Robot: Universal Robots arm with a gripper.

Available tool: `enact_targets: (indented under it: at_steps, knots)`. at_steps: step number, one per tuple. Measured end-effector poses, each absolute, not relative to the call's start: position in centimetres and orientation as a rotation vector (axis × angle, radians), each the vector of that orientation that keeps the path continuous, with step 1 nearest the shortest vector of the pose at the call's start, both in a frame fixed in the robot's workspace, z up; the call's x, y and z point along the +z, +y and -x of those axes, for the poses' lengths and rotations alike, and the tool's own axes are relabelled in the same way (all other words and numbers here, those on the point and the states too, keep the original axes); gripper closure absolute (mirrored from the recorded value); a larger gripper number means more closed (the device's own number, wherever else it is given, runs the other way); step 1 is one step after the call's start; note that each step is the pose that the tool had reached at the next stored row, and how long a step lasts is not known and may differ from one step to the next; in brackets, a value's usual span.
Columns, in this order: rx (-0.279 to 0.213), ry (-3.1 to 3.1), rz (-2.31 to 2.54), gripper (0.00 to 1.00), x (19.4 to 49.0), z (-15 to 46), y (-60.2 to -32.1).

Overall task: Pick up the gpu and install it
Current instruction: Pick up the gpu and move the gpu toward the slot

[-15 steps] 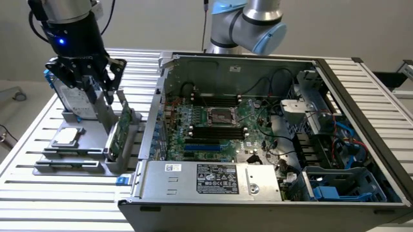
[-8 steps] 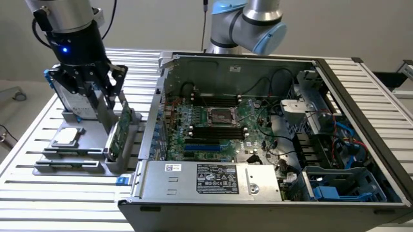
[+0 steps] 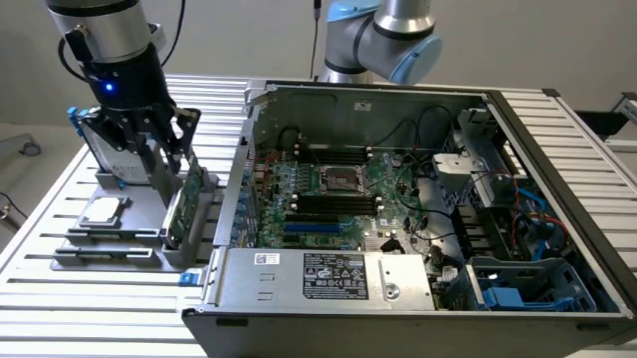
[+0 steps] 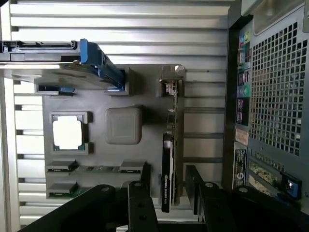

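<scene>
Gripper: our black two-fingered gripper [image 3: 169, 175] [image 4: 166, 180] hangs over the holder with its fingers [image 4: 140, 203] spread, one on each side of the card; we see a gap on both sides.
Gpu: thin green circuit-board card with a black shroud [image 3: 187, 205] [image 4: 167, 164], standing on edge in a slot of the holder, just beside the case wall.
Holder: grey moulded fixture [image 3: 110, 252] [image 4: 99, 145] on the slatted aluminium table [image 3: 89, 313].
Neighbours: we see a silver hard drive in a blue frame [image 3: 104, 145] [image 4: 72, 72] upright in the same fixture, and a square silver processor chip [image 3: 104, 211] [image 4: 67, 133] lying flat.
Case: open grey computer case [image 3: 329, 280] [image 4: 275, 87] to the exterior view's right, its large green motherboard [image 3: 329, 194] exposed.
</scene>
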State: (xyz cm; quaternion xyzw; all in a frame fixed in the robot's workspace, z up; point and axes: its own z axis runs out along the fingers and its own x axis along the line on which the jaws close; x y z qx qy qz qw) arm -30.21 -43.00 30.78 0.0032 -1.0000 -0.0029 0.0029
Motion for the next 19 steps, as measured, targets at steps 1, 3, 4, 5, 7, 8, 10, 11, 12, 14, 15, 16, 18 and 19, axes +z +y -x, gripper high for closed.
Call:
enact_targets:
  at_steps: [1, 3, 4, 5, 7, 8, 10, 11, 12, 14, 15, 16, 18, 19]
  knots:
    - [-0.005, -3.136, -0.012, 0.58, 30.6, 30.2, -43.0]
    - [0.005, -3.136, -0.014, 0.58, 30.3, 30.2, -42.9]
    - [0.01, -3.136, -0.015, 0.58, 30.2, 30.2, -42.9]
    - [0.016, -3.135, -0.016, 0.58, 30.0, 30.2, -42.9]
    - [0.028, -3.135, -0.017, 0.58, 29.7, 30.2, -42.9]
    - [0.032, -3.135, -0.017, 0.58, 29.6, 30.2, -42.9]
    - [0.034, -3.135, -0.018, 0.58, 29.2, 30.3, -42.8]
    - [0.035, -3.135, -0.018, 0.58, 29.0, 30.3, -42.8]
    - [0.036, -3.135, -0.018, 0.58, 28.9, 30.3, -42.8]
    - [0.038, -3.135, -0.018, 0.58, 28.5, 30.3, -42.8]
    - [0.039, -3.135, -0.019, 0.58, 28.3, 30.4, -42.8]
    - [0.04, -3.135, -0.019, 0.58, 28.1, 30.4, -42.8]
    - [0.04, -3.135, -0.019, 0.58, 27.8, 30.4, -42.8]
    - [0.041, -3.135, -0.019, 0.58, 27.6, 30.4, -42.8]
